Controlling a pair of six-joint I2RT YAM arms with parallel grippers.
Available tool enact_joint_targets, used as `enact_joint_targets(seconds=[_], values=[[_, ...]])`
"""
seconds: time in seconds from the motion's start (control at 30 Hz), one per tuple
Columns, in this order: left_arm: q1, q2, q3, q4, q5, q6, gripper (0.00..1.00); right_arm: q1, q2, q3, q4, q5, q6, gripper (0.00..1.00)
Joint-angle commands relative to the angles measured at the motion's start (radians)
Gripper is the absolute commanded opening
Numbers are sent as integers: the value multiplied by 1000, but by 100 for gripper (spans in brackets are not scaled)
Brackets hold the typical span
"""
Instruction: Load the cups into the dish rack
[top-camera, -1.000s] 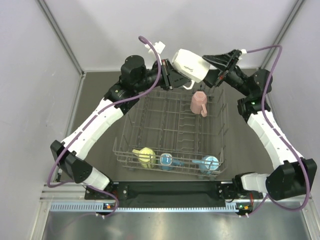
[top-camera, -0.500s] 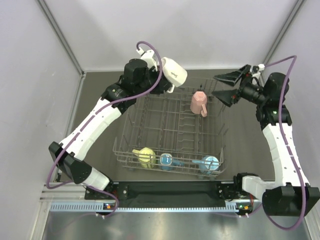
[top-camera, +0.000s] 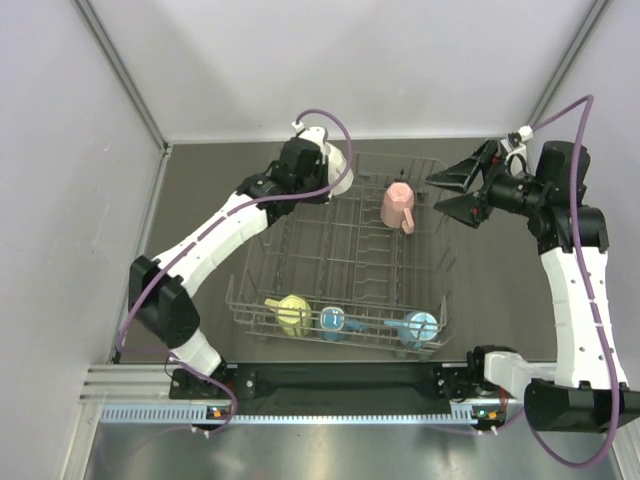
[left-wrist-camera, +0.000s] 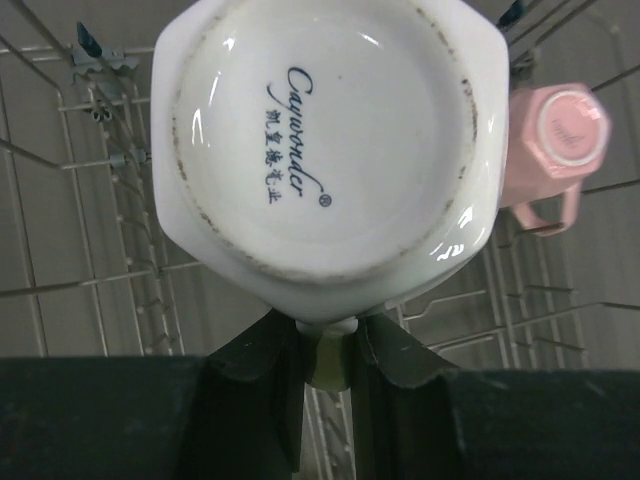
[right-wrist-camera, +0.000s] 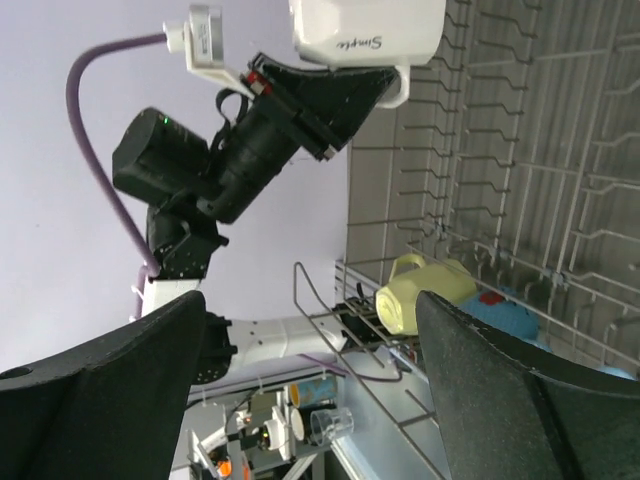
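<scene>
Grips the white mug (left-wrist-camera: 325, 150) by its handle in the clenched left tool (left-wrist-camera: 330, 345), base turned to the wrist camera, above the far left corner of the dish rack (top-camera: 340, 245). Holds the right tool (top-camera: 432, 191) spread wide and empty, just off the rack's far right side. Shows the pink mug (top-camera: 399, 207) mouth-down among the far right tines, with the yellow mug (top-camera: 292, 313), blue mug (top-camera: 332, 321) and light blue mug (top-camera: 418, 325) lined along the near row.
</scene>
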Motion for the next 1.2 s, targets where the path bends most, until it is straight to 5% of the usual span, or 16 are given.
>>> enact_joint_targets(seconds=[0.0,0.43,1.17], values=[[0,17,28,169,-46,73,0,-3,5,84,-125,-4,-113,86],[-2,97,1,140,-86,88,0,-71,48,198,-287,-32,-254,87],[1,159,-42,151,-114,167,0,-80,65,189,-286,-33,-265,88]])
